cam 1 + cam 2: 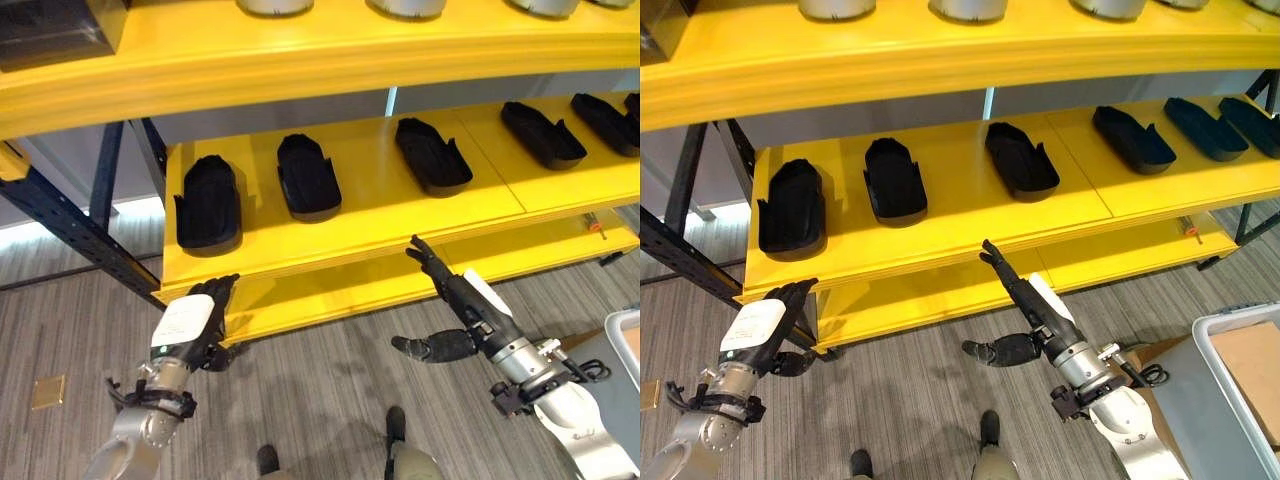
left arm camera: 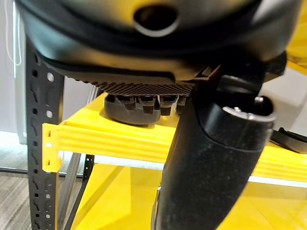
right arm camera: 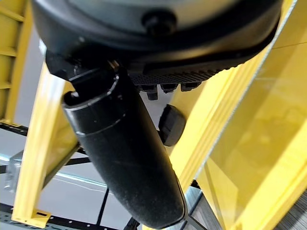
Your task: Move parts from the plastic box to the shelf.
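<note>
Hands empty before a yellow shelf (image 1: 380, 215) holding a row of black parts.

Right hand (image 1: 455, 295) reaches with straight, released fingers toward the shelf's front edge, the nearest part (image 1: 432, 155) lying just beyond its fingertips. Left hand (image 1: 195, 325), fingers relaxed and grasping nothing, hangs below another part (image 1: 208, 203).

We see the plastic box (image 1: 1240, 380) cut off at the lower right edge, so its contents beyond a brown slab stay out of reach for us. On the top shelf (image 1: 330, 45) the pale round parts (image 1: 405, 6) are cropped to their undersides. The rightmost black part (image 1: 634, 105) on the middle shelf (image 1: 380, 215) runs off the edge, and the left hand (image 1: 200, 325) hides its fingers (image 2: 144, 101) against the shelf's front lip.
</note>
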`<state>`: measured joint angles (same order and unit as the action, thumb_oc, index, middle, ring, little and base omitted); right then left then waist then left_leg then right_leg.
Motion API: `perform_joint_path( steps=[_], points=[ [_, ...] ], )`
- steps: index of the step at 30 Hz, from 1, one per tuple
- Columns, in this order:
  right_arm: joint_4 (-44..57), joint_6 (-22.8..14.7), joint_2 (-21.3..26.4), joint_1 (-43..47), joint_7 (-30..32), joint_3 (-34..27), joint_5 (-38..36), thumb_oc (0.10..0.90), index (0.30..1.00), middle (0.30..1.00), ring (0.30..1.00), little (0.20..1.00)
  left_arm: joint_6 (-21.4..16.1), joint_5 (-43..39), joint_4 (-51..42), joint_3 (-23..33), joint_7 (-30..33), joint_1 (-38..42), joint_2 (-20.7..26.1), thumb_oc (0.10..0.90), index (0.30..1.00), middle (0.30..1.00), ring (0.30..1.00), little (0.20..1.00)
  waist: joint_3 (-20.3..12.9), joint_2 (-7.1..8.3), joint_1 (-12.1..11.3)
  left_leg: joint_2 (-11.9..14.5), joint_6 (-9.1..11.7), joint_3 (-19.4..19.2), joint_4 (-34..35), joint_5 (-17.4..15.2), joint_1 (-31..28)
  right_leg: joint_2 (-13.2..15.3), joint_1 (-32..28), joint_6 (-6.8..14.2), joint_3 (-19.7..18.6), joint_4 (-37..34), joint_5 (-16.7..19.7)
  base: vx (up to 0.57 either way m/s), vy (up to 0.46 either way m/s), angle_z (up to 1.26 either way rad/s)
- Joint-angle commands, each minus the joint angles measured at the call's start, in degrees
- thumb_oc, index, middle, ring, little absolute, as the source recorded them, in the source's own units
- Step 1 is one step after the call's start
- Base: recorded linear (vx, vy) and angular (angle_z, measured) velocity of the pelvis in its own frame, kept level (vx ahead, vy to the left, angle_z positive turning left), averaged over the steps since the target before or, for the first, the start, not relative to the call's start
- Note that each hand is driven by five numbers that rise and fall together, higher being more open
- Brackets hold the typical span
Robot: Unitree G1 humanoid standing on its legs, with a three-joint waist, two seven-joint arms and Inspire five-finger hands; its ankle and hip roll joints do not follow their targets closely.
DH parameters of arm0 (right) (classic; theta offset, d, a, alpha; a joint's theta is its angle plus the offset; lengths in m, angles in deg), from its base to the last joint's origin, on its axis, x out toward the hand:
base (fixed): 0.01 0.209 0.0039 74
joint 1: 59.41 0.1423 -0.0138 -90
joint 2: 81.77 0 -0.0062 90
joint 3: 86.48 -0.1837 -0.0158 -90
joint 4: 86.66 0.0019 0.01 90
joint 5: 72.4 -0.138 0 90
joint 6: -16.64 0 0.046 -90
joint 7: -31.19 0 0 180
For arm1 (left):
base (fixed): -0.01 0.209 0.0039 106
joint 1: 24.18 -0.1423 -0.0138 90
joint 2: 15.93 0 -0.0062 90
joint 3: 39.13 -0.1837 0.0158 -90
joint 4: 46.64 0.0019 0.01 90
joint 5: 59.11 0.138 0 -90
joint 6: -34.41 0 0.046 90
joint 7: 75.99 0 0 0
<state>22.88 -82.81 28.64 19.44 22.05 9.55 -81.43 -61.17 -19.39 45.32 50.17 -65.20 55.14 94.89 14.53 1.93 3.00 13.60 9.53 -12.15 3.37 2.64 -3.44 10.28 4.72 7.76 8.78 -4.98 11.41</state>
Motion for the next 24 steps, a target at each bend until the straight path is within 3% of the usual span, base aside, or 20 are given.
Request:
perform_joint_path(
  steps=[1,24],
  points=[
    [5.31,-4.82,0.42,6.12,2.60,-2.75,-0.93,0.900,1.000,1.000,1.000,1.000,0.51,1.71,-0.93,2.46,5.18,7.17,2.58,0.900,1.000,1.000,1.000,1.000,0.23,2.64,0.70,1.52,-0.96,0.80,-3.69,1.21,3.96,4.14,-4.48,2.90,1.23,5.20,-7.69,0.00,0.000,0.00],
    [5.20,-5.17,1.04,8.00,4.21,-1.86,-1.29,0.900,1.000,1.000,1.000,1.000,4.04,3.85,3.66,1.25,10.21,16.53,2.90,0.900,1.000,1.000,1.000,1.000,2.53,3.66,1.64,1.89,-0.80,0.64,-5.89,0.92,7.17,4.07,-0.93,2.69,-0.24,6.02,-7.12,0.00,0.002,-0.01]
  ],
)
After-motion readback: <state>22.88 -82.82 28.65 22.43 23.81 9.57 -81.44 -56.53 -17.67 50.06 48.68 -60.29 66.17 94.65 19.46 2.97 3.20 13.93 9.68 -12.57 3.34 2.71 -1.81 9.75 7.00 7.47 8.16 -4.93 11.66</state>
